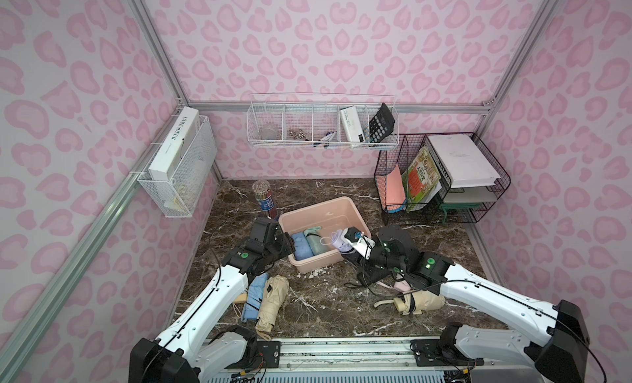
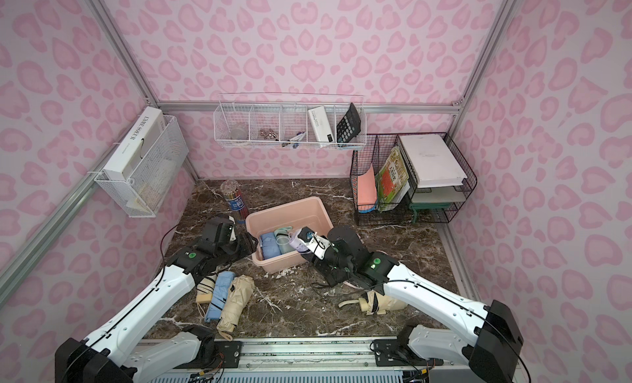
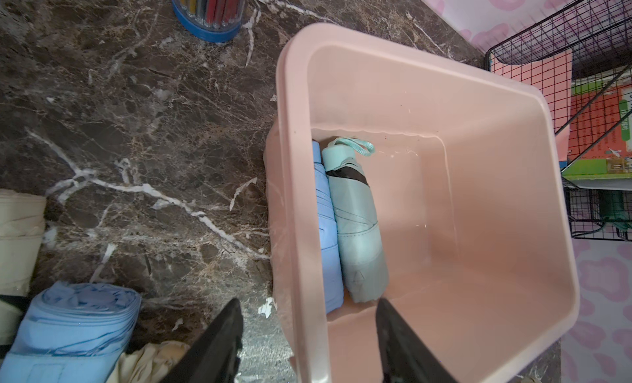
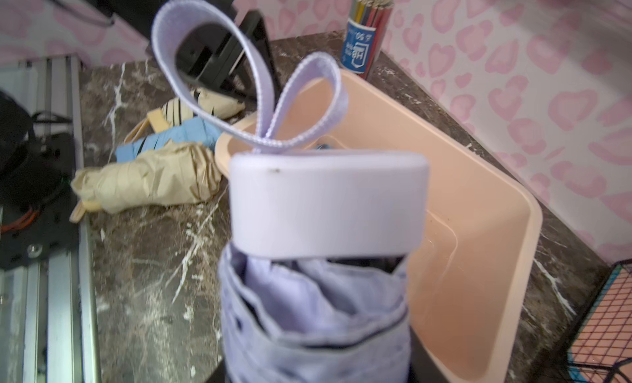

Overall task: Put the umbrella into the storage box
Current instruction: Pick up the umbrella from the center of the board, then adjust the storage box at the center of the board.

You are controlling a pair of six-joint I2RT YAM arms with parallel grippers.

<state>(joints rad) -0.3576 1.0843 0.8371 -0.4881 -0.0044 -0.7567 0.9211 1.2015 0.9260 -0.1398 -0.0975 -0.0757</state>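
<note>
The right claw (image 1: 348, 252) is clamped around the folded body of the lilac umbrella (image 4: 318, 295). The umbrella's flat handle (image 4: 328, 200) and looped strap (image 4: 270, 143) point away from the claw. In both top views this umbrella sits near the centre, tilted over the lower-right rim of the storage box (image 1: 342, 204). Its handle end is above the box's interior, and the umbrella is not yet lying inside.

The left claw (image 3: 309, 333) is spread wide and holds nothing, at the bottom of the left wrist view. One finger is outside the box over the desk (image 3: 136, 124) and the other is inside, with the box wall between them. Whether either finger touches the wall cannot be told.

Inside the box, a blue umbrella (image 3: 325, 234) and a mint umbrella (image 3: 357, 227) lie side by side against that wall. At the lower left of a top view, a second blue umbrella (image 1: 254, 295) and a beige umbrella (image 1: 272, 301) lie together on the desk. A cream umbrella (image 1: 422, 301) lies under the right arm at the lower right.
</note>
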